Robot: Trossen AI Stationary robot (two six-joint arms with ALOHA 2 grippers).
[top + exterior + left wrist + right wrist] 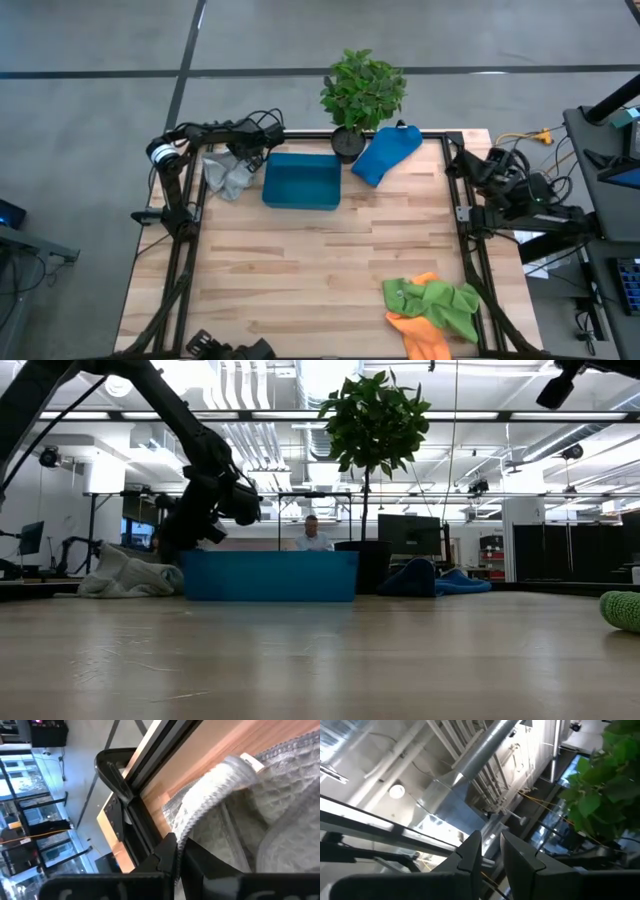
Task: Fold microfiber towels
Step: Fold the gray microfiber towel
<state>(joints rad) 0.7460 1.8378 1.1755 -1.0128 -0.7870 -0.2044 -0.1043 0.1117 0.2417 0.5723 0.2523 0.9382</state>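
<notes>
The grey-white towel [228, 175] lies crumpled at the table's far left corner, left of the blue tray; the low view shows the grey-white towel [125, 573] as a low heap. My left gripper [177, 851] is shut on its edge, and from above my left gripper [240, 155] stands over the towel's far side. The bright blue towel [385, 155] lies at the far edge beside the plant pot. Green [440, 300] and orange [420, 330] towels lie bunched together at the near right. My right gripper [491, 847] is drawn back at the table's right edge, points up at the ceiling and is slightly open, with nothing in it. My left gripper pinches a stitched hem edge of the grey-white towel [186, 827] between its two fingers, slanting down from above. The hem runs as a raised ridge [220, 782] from the fingertips back to the heap. The rest of the towel lies slack on the table.
A rigid blue tray [300, 180] stands at the far middle, with a potted plant [362, 95] behind it to the right. Dark frame rails [185, 250] run along the table's left and right sides. A person [315, 535] sits in the room beyond. Bare wood [320, 270] fills the middle.
</notes>
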